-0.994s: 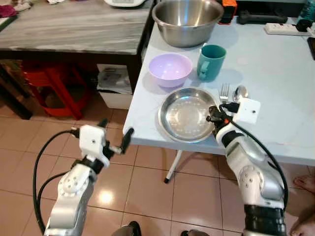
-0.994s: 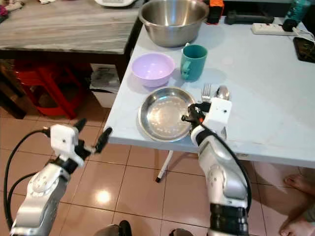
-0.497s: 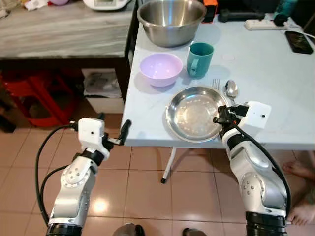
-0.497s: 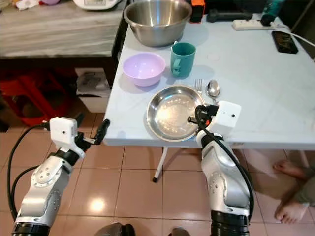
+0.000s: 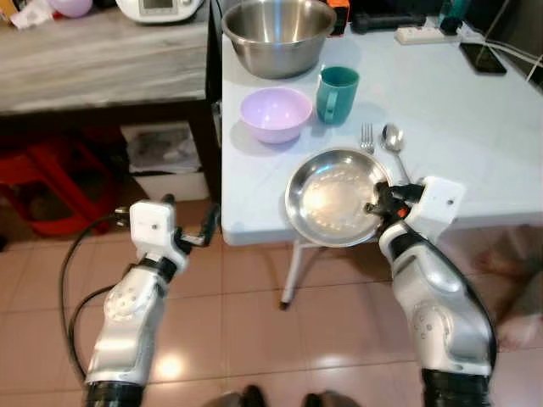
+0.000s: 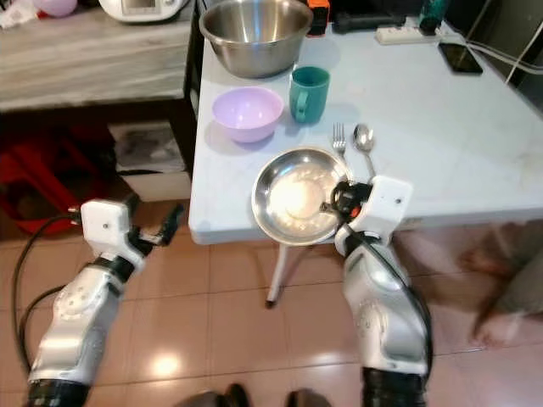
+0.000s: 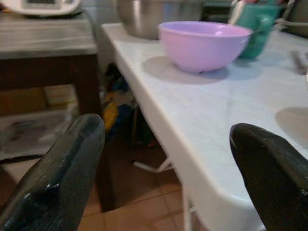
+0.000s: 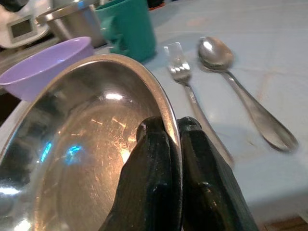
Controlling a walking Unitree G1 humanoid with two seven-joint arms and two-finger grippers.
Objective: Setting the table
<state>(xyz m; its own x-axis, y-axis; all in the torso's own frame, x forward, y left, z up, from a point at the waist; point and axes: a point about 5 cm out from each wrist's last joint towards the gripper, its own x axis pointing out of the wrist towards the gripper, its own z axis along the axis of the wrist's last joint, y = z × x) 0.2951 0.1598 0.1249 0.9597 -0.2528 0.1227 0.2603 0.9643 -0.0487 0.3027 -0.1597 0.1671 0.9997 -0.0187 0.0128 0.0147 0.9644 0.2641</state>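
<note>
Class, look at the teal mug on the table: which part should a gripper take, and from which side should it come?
Take the mug by its handle, coming from the robot's left. The mug stands upright and the handle points left, toward the purple bowl; that gap looks tight. If so, pinching the open rim from above seems a fair fallback.

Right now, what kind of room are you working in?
Probably a home kitchen or dining corner. My right gripper holds a steel plate at a white table with a fork, a spoon and a teal mug; a rice cooker sits on the side counter, above tiled floor.
</note>
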